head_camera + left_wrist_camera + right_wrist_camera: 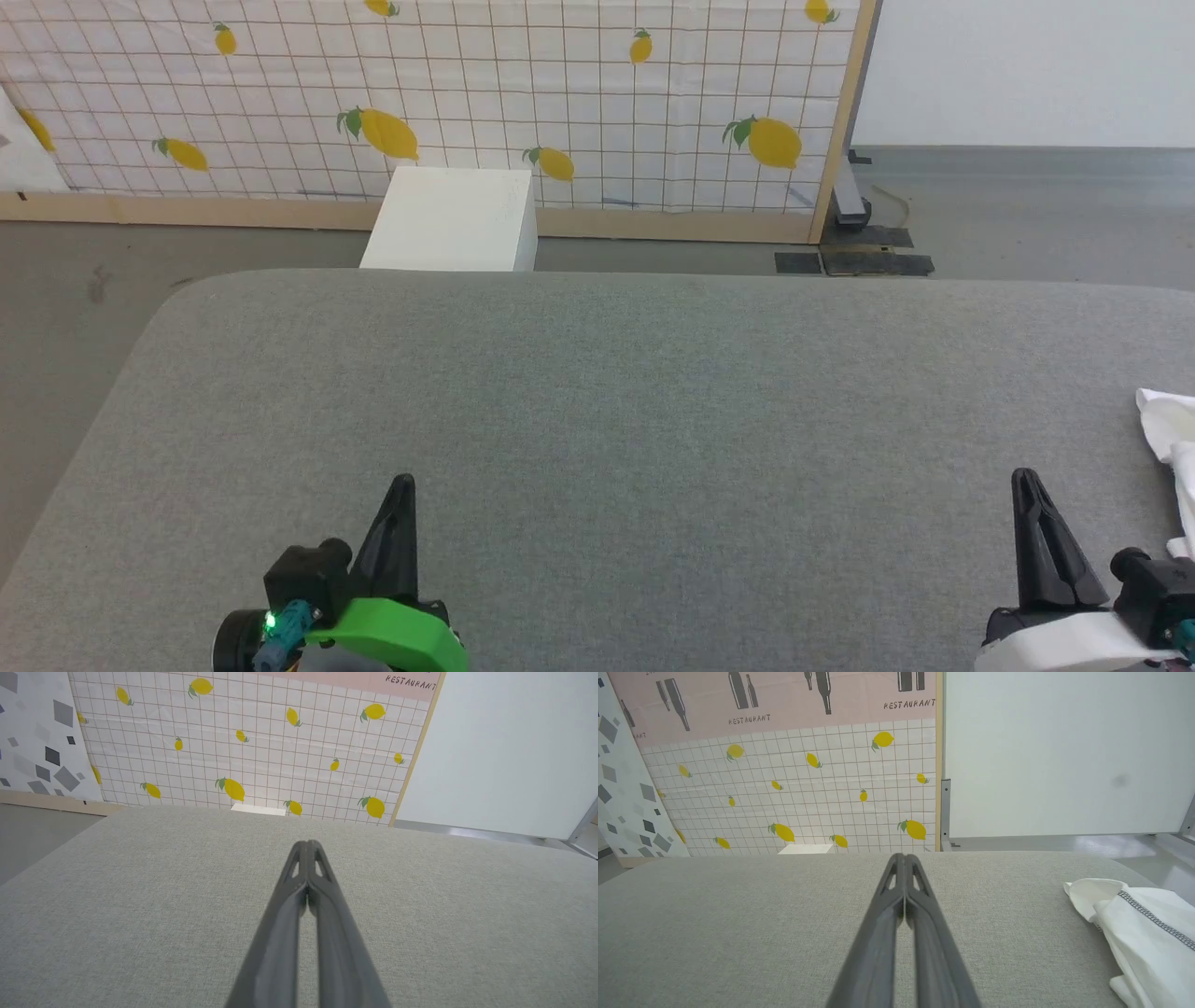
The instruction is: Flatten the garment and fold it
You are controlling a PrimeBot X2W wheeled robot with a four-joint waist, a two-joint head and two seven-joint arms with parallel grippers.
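Observation:
The garment [1172, 439] is a crumpled white shirt lying at the right edge of the grey cushioned surface [653, 411]. In the right wrist view the garment [1143, 933] lies low on the right, with a dark zigzag seam running across it. My right gripper [1025, 478] is shut and empty, a short way left of the garment and not touching it; its tips [904, 857] meet above bare grey fabric. Far to the left, my left gripper [403, 482] is shut with nothing between its fingers, hovering over bare surface [307, 843].
A white box [453, 219] stands on the floor beyond the surface's far edge. Behind it runs a lemon-patterned panel [467, 93] with a wooden frame. Dark mats [854, 261] lie on the floor at the panel's right end. The surface's left corner is rounded.

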